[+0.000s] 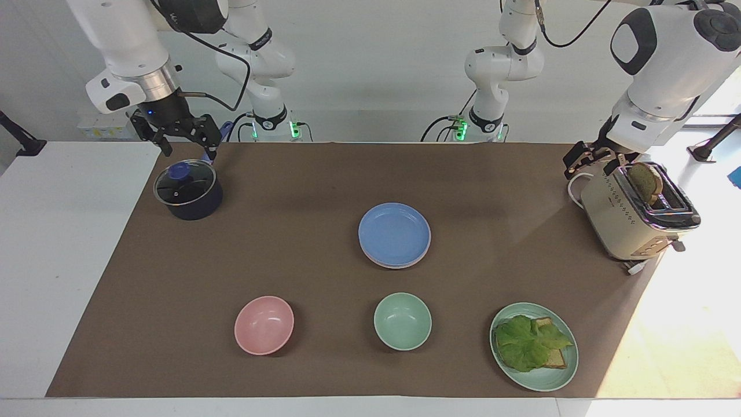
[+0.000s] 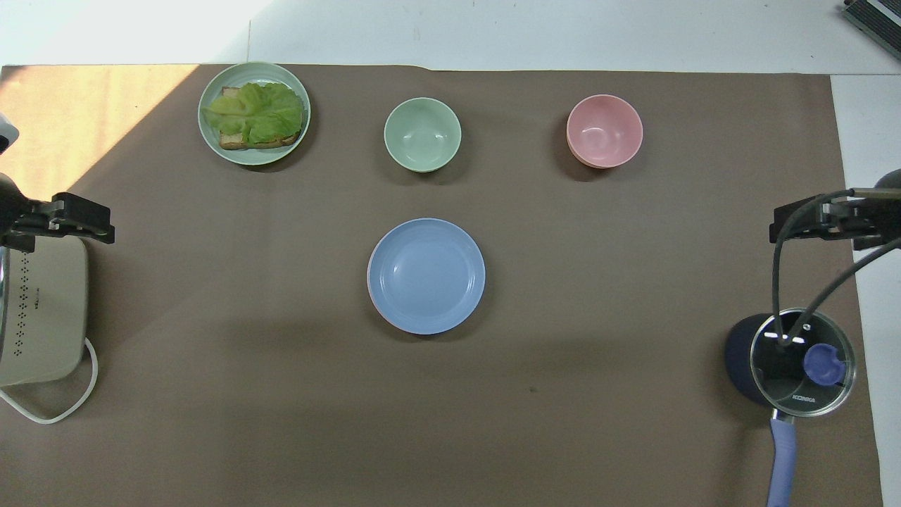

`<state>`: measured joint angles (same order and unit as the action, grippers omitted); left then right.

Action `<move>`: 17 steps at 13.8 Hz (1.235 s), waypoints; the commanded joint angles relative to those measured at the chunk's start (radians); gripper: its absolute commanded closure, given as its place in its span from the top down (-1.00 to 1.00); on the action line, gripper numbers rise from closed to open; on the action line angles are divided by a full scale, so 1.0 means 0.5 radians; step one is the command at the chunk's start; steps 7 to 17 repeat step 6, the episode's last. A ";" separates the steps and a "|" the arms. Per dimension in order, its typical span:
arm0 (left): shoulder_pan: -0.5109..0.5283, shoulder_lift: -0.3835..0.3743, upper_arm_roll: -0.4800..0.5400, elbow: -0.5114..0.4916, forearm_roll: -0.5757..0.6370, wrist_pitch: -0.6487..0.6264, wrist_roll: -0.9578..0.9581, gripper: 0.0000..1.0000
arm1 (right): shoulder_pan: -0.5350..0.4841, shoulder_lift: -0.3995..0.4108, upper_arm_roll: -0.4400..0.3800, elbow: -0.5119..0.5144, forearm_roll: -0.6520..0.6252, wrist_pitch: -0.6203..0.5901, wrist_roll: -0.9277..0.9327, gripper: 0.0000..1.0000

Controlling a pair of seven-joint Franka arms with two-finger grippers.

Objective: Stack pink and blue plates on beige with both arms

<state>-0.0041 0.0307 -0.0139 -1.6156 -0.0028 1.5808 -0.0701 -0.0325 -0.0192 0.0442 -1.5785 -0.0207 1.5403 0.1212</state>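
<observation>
1. Here, your round medium-blue matte plate (image 1: 394, 233) (image 2: 426, 274) lay at the middle of the brown table mat (image 1: 301, 260) (image 2: 281, 394), topping a stack; a thin pale pink rim of a plate (image 1: 370, 259) showed just under it, and you could not tell whether a beige plate lay beneath.
2. Your right gripper (image 1: 180, 133) (image 2: 820, 220) hung in the air over the dark blue lidded saucepan (image 1: 188, 190) (image 2: 788, 360) at the right arm's end, its fingers spread apart and holding nothing.
3. Your left gripper (image 1: 580, 159) (image 2: 74, 218) waited beside the cream toaster (image 1: 634, 217) (image 2: 39, 310) at the left arm's end, jaws apart and empty.
4. Farther from the robots than the stack you had a small pink bowl (image 1: 264, 325) (image 2: 605, 131), a mint-green bowl (image 1: 402, 321) (image 2: 422, 134) and a mint-green plate (image 1: 570, 362) (image 2: 211, 141) carrying lettuce on toast.
</observation>
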 commanded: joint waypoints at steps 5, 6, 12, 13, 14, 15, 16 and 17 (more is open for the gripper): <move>-0.016 -0.049 0.006 -0.055 0.039 0.008 -0.025 1.00 | -0.024 -0.081 0.007 -0.113 0.023 0.070 0.009 1.00; -0.016 -0.049 0.006 -0.055 0.039 0.008 -0.025 1.00 | -0.024 -0.081 0.007 -0.113 0.023 0.070 0.006 1.00; -0.016 -0.049 0.006 -0.055 0.039 0.008 -0.025 1.00 | -0.024 -0.081 0.007 -0.113 0.023 0.070 0.006 1.00; -0.016 -0.049 0.006 -0.055 0.039 0.008 -0.025 1.00 | -0.024 -0.081 0.007 -0.113 0.023 0.070 0.006 1.00; -0.016 -0.049 0.006 -0.055 0.039 0.008 -0.025 1.00 | -0.024 -0.081 0.007 -0.113 0.023 0.070 0.006 1.00; -0.016 -0.049 0.006 -0.055 0.039 0.008 -0.025 1.00 | -0.024 -0.081 0.007 -0.113 0.023 0.070 0.006 1.00; -0.016 -0.049 0.006 -0.055 0.039 0.008 -0.025 1.00 | -0.024 -0.081 0.007 -0.113 0.023 0.070 0.006 1.00; -0.016 -0.049 0.006 -0.055 0.039 0.008 -0.025 1.00 | -0.024 -0.081 0.007 -0.113 0.023 0.070 0.006 1.00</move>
